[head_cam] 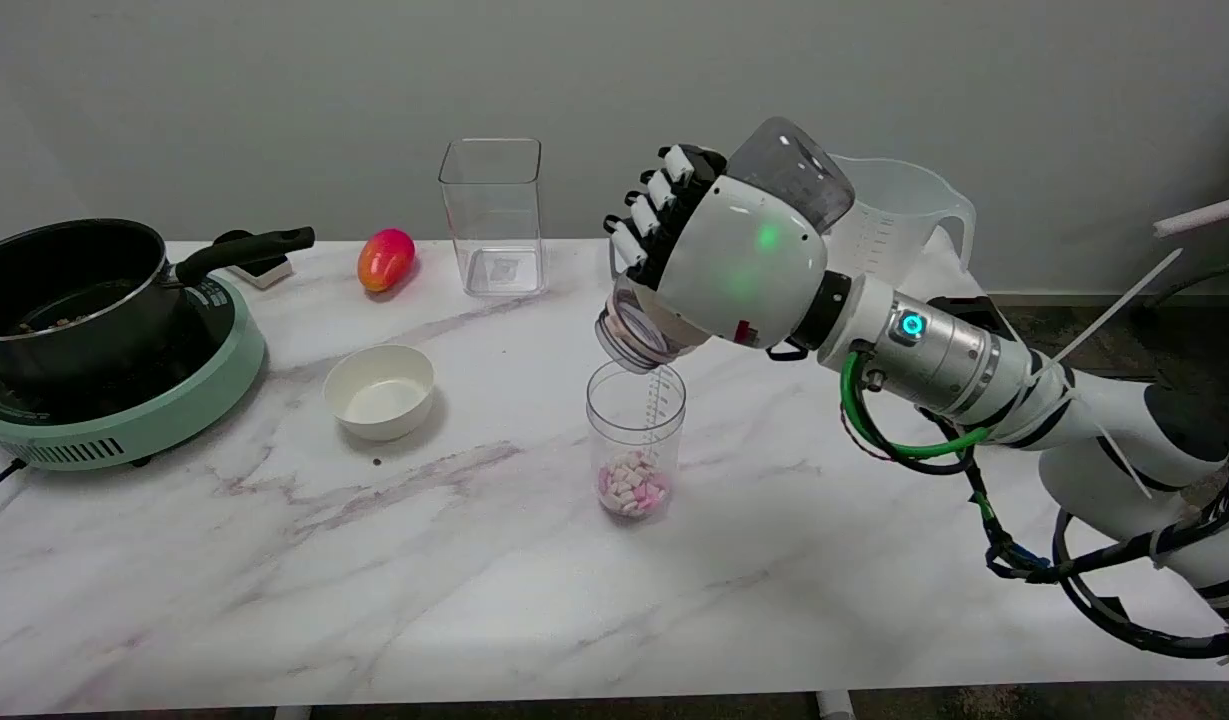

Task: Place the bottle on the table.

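While the robot hand (719, 255) grips the bottle (789, 175) tipped mouth-down at frame centre over the beaker (635, 440) of pellets, we judge it must right it first, then lower onto bare table (824, 560) right of the beaker.

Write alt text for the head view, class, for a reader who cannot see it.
The right hand holds a clear bottle tipped mouth-down over a measuring cup with pink and white pieces at its bottom, on a marble table. Behind stand a white bowl, a pot on a green cooker, a mango, a square container and a jug.
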Available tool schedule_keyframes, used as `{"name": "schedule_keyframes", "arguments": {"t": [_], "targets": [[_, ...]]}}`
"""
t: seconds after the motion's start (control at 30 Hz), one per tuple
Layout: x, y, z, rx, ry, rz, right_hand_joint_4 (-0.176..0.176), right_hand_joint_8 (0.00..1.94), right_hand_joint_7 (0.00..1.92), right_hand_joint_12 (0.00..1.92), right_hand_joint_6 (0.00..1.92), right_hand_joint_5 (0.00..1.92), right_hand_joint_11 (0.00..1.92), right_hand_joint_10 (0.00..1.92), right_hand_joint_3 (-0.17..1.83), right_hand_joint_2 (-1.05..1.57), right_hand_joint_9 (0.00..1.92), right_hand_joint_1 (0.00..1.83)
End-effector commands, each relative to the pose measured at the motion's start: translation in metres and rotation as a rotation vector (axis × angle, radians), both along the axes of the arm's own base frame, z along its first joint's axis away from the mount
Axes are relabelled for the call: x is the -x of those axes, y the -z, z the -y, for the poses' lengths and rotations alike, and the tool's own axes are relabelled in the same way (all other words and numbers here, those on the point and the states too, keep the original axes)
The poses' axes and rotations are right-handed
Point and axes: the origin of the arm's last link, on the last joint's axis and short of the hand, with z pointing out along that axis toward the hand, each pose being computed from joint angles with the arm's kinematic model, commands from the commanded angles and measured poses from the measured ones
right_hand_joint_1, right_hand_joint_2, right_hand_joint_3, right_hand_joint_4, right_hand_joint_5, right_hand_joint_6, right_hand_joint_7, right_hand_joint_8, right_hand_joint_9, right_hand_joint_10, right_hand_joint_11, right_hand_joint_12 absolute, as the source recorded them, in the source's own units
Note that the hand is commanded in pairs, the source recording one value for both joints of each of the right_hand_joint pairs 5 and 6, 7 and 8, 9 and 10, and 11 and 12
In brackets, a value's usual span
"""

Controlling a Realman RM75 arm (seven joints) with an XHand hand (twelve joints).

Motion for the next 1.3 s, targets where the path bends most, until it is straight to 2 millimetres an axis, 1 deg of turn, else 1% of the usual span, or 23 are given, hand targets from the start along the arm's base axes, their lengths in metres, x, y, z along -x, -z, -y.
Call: {"name": "schedule_keyframes", "arguments": {"t": [0.03,0.13,0.17,0.3,0.37,0.4,0.47,0.5,0.57,0.6,0.67,0.7,0.77,0.8,0.87,0.9,0.97,1.0,1.13,1.17,1.23,1.3], "targets": [[-0.001,-0.006,0.0,0.018,0.018,0.052,0.0,1.88,1.88,1.34,1.92,1.92,1.34,1.59,0.42,1.47,1.59,1.22],[-0.008,-0.021,0.0,0.048,0.05,0.261,0.0,1.88,1.88,1.33,1.92,1.92,1.33,1.59,0.43,1.47,1.59,1.22],[-0.012,-0.027,-0.001,0.053,0.052,0.361,0.0,1.87,1.87,1.33,1.92,1.92,1.33,1.59,0.43,1.46,1.59,1.23],[-0.025,-0.052,-0.003,0.078,0.026,0.646,0.0,1.86,1.86,1.32,1.92,1.92,1.32,1.57,0.43,1.41,1.57,1.26],[-0.031,-0.076,-0.004,0.129,-0.002,0.861,0.0,1.84,1.84,1.31,1.92,1.92,1.31,1.55,0.43,1.36,1.55,1.29],[-0.031,-0.082,-0.004,0.144,-0.011,0.906,0.0,1.83,1.83,1.31,1.92,1.92,1.31,1.55,0.43,1.35,1.55,1.3],[-0.029,-0.103,-0.005,0.174,-0.038,1.041,0.0,1.83,1.83,1.31,1.92,1.92,1.31,1.55,0.42,1.35,1.55,1.3],[-0.028,-0.109,-0.005,0.174,-0.042,1.074,0.0,1.83,1.83,1.32,1.92,1.92,1.32,1.54,0.41,1.35,1.54,1.3],[-0.016,-0.131,-0.003,0.176,-0.021,1.211,0.0,1.8,1.8,1.29,1.92,1.92,1.29,1.5,0.43,1.27,1.5,1.33],[-0.014,-0.135,-0.003,0.168,-0.014,1.251,0.0,1.8,1.8,1.29,1.92,1.92,1.29,1.5,0.43,1.26,1.5,1.33],[0.002,-0.155,-0.001,0.164,0.041,1.404,0.0,1.79,1.79,1.28,1.92,1.92,1.28,1.48,0.44,1.23,1.48,1.34],[0.007,-0.16,0.0,0.161,0.057,1.447,0.0,1.79,1.79,1.27,1.92,1.92,1.27,1.47,0.45,1.21,1.47,1.35],[0.025,-0.175,0.002,0.152,0.115,1.578,0.0,1.78,1.78,1.27,1.92,1.92,1.27,1.47,0.46,1.18,1.47,1.36],[0.03,-0.178,0.002,0.153,0.125,1.603,0.0,1.77,1.77,1.26,1.92,1.92,1.26,1.46,0.46,1.17,1.46,1.36],[0.048,-0.189,0.003,0.169,0.172,1.685,0.0,1.77,1.77,1.26,1.92,1.92,1.26,1.45,0.47,1.15,1.45,1.37],[0.053,-0.191,0.004,0.169,0.186,1.71,0.0,1.77,1.77,1.25,1.92,1.92,1.25,1.45,0.47,1.15,1.45,1.37],[0.072,-0.199,0.006,0.174,0.235,1.803,0.0,1.77,1.77,1.25,1.92,1.92,1.25,1.45,0.47,1.13,1.45,1.37],[0.079,-0.197,0.008,0.135,0.27,1.869,0.0,1.77,1.77,1.25,1.92,1.92,1.25,1.44,0.48,1.13,1.44,1.37],[0.115,-0.203,0.012,0.048,0.399,2.082,0.0,1.77,1.77,1.24,1.92,1.92,1.24,1.44,0.5,1.11,1.44,1.36],[0.12,-0.203,0.013,0.03,0.42,2.117,0.0,1.78,1.78,1.24,1.92,1.92,1.24,1.44,0.51,1.12,1.44,1.35],[0.138,-0.203,0.02,-0.019,0.495,2.214,0.0,1.78,1.78,1.24,1.92,1.92,1.24,1.44,0.51,1.13,1.44,1.35],[0.145,-0.201,0.027,-0.074,0.547,2.27,0.0,1.78,1.78,1.24,1.92,1.92,1.24,1.45,0.5,1.14,1.45,1.34]]}}
